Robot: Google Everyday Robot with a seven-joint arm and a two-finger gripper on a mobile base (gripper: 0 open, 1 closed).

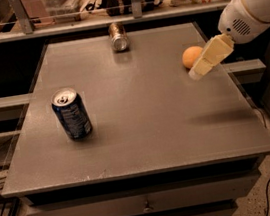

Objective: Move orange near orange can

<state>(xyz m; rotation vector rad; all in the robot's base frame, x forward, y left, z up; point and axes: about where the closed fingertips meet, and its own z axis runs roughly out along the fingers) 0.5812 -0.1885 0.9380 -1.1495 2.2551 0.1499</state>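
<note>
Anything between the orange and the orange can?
No: bare tabletop between orange and orange can, camera view. End effector sits beside the orange, off that line.

Gripper (199, 72) just beside orange (191, 55), right side; orange can (118, 36) back-centre.

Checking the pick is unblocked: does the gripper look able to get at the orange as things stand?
Probably yes. The gripper hangs right beside the orange; the orange can and blue can sit far off, leaving the way free.
</note>
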